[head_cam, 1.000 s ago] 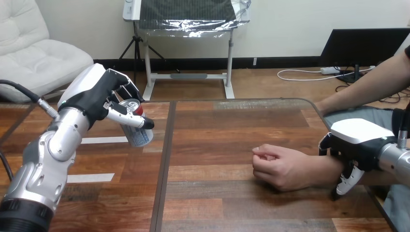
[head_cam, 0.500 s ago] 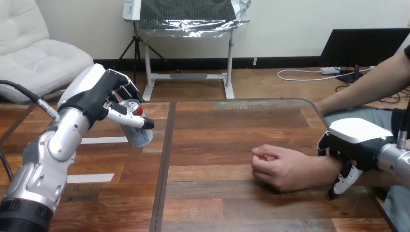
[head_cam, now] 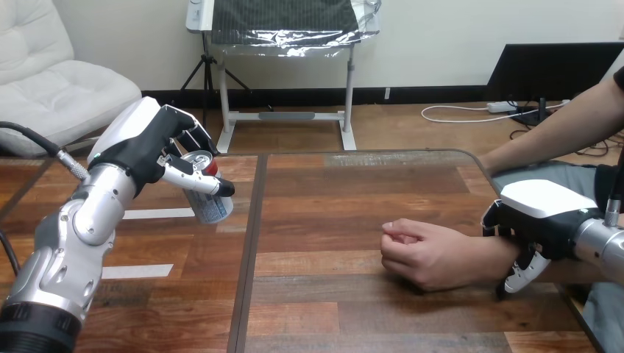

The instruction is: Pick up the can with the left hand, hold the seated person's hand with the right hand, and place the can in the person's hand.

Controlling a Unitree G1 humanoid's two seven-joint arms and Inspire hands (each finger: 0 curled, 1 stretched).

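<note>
Your left hand [head_cam: 140, 151] clasps the silver aluminium can [head_cam: 212, 200] over the wooden table's [head_cam: 353, 191] left side. Your right hand [head_cam: 546, 219] wraps the person's wrist [head_cam: 491, 256].

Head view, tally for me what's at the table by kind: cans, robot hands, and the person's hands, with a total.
Cans: 1, the can
Robot hands: 2, the left hand and the right hand
Person's hands: 1, the person's hand
Total: 4
</note>
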